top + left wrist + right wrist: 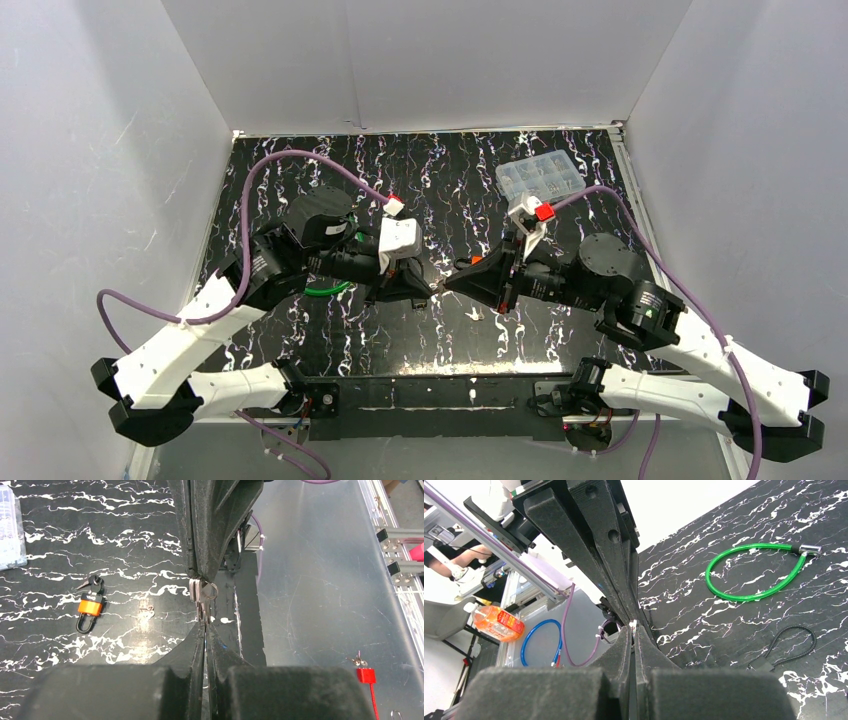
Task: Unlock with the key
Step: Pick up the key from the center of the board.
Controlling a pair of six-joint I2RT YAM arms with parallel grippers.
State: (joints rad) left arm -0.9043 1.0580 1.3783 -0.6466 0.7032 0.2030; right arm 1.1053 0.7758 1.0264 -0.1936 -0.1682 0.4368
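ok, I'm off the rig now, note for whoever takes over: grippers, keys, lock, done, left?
Left gripper: shut on the keys, blade end.
Right gripper: shut on the same keys, ring end.
Orange padlock: lying on the mat, apart from both grippers, shackle looks closed.
Done: keys picked up, pinched between both grippers.
Left: release one grip, get a key into its lock, turn it.
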